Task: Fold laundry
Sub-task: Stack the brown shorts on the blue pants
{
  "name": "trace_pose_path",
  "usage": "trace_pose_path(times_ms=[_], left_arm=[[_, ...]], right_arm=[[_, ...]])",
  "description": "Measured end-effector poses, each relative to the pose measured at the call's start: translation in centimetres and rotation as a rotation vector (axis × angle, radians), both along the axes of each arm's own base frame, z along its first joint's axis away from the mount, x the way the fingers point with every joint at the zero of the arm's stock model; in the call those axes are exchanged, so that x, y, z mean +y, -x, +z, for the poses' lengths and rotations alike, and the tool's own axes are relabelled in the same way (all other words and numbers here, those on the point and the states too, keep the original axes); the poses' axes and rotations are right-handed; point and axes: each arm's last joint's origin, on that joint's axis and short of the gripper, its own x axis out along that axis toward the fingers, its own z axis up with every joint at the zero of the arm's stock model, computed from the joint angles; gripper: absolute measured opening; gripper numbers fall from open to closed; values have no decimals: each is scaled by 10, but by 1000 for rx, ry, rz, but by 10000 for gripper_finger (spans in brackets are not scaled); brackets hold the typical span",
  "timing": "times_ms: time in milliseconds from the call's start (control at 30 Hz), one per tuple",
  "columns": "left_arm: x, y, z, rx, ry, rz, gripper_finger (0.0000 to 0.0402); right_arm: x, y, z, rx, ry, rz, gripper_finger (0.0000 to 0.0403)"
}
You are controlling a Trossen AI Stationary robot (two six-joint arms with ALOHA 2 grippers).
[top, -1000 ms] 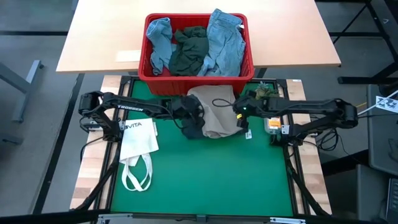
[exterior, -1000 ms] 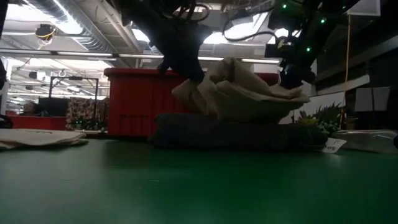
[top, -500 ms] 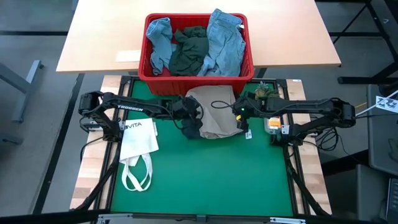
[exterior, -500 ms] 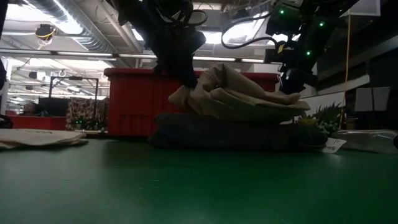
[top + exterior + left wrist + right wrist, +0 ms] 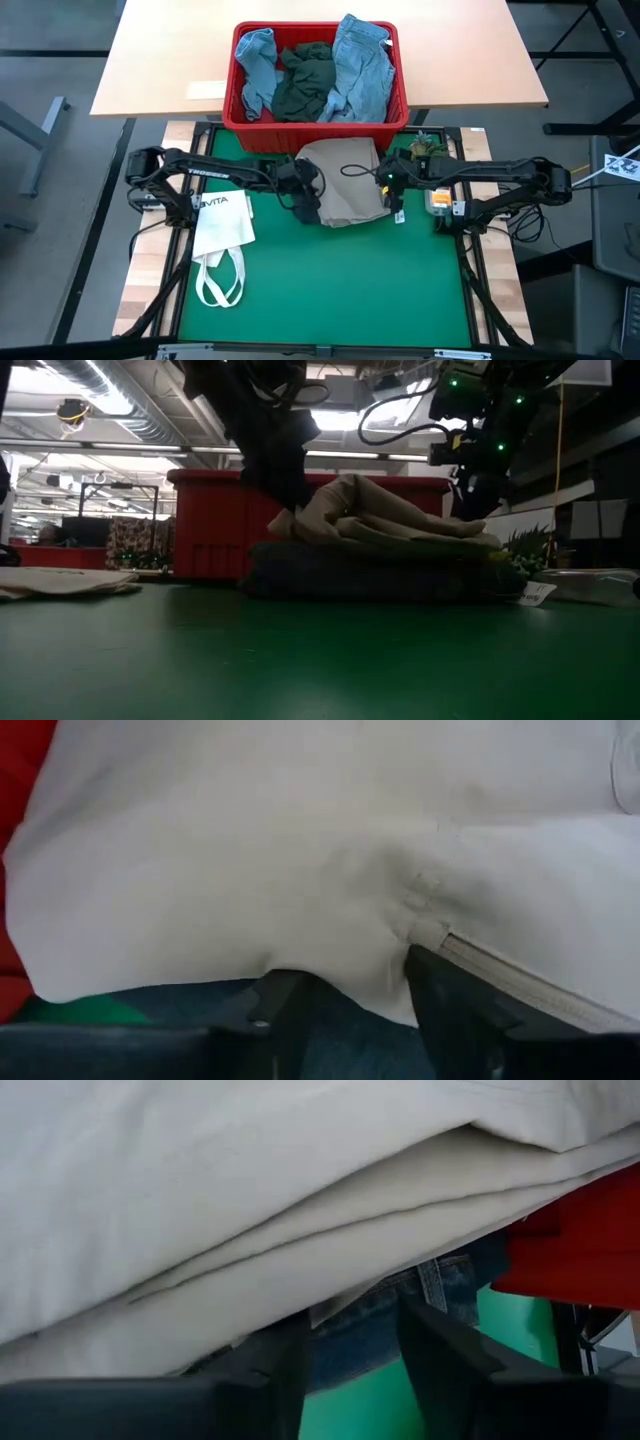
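We see little of the dark navy jeans (image 5: pixel 375 578): the beige garment (image 5: pixel 345 185) lies folded on top of them, just in front of the red basket (image 5: pixel 318 118), and from above it covers most of them. The left gripper (image 5: pixel 306 203) sits at the beige garment's left edge, its fingers (image 5: pixel 285 1005) parted with the cloth's edge lying just past them, not pinched. The right gripper (image 5: pixel 392 198) is at the garment's right edge, fingers (image 5: pixel 440 1345) likewise apart, the folded layers just ahead and a strip of jeans beneath. Light blue pieces (image 5: pixel 362 65) and a dark green-grey piece (image 5: pixel 305 80) fill the basket. A white tote bag (image 5: pixel 222 235) lies left of the stack
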Motion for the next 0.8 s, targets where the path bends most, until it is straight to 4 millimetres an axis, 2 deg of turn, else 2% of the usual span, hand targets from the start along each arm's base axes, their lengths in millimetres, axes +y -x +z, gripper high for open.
trace_pose_path(times_ms=[200, 467, 667, 800], left_arm=[[-1, 8, 15, -1, -62, -75, 187], [-5, 24, 40, -46, -89, -97, 191], [-13, 22, 55, -168, -103, -111, 191], [-21, 9, 48, -201, -105, -138, 190]], right_arm=[[-1, -3, 28, 49, 31, 66, 182], [-4, -15, 73, -60, 97, 99, 184], [-5, -22, 78, -132, 127, 113, 184], [-7, -32, 69, -114, 122, 116, 184]])
